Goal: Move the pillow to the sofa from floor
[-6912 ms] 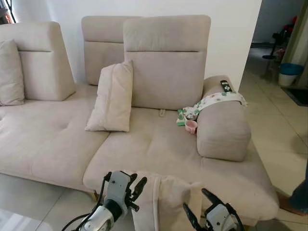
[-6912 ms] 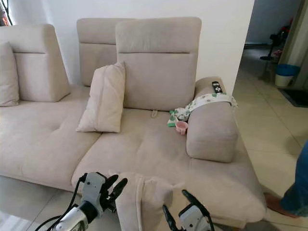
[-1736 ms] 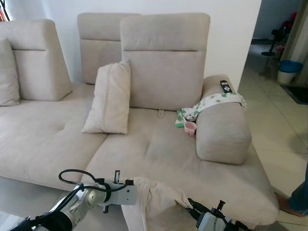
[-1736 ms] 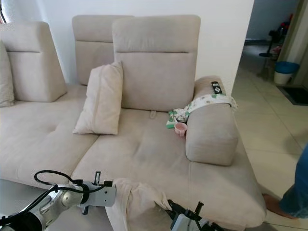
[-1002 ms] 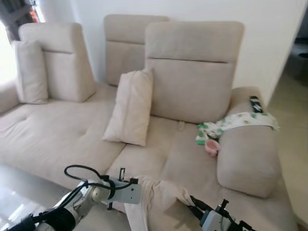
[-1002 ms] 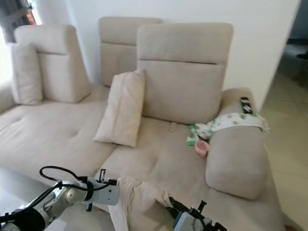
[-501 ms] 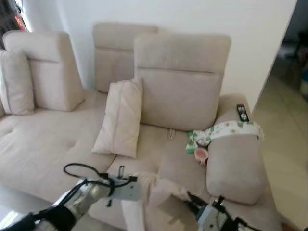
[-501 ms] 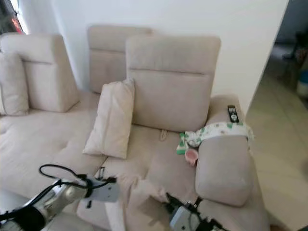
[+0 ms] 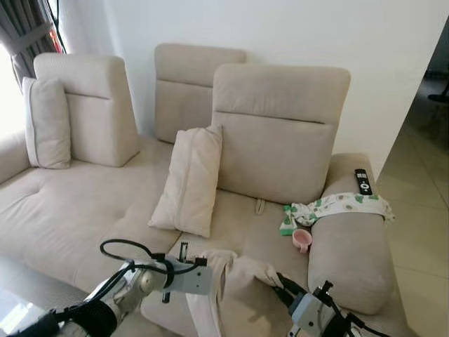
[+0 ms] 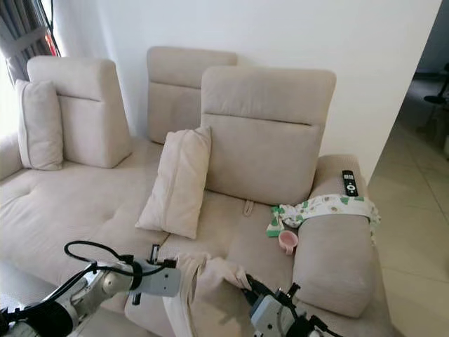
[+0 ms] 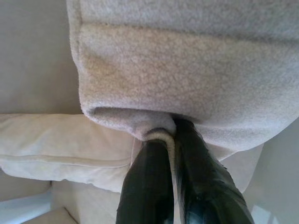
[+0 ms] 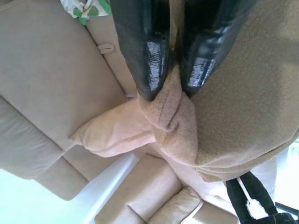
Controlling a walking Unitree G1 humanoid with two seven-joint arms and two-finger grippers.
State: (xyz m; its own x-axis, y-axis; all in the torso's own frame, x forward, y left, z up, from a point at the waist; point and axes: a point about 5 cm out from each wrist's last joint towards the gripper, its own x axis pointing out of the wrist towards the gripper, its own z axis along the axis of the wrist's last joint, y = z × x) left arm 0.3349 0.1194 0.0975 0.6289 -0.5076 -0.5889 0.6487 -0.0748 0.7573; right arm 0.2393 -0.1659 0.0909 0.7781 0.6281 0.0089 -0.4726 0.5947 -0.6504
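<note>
Mid-carry here: pillow [image 9: 228, 291] pinched at both ends, left gripper [image 11: 172, 135] and right gripper [image 12: 170, 91] each clamped on a bunched corner, hanging over the sofa's [image 9: 84, 210] front edge. Next up, probably: push forward, lower onto seat, let go.
</note>
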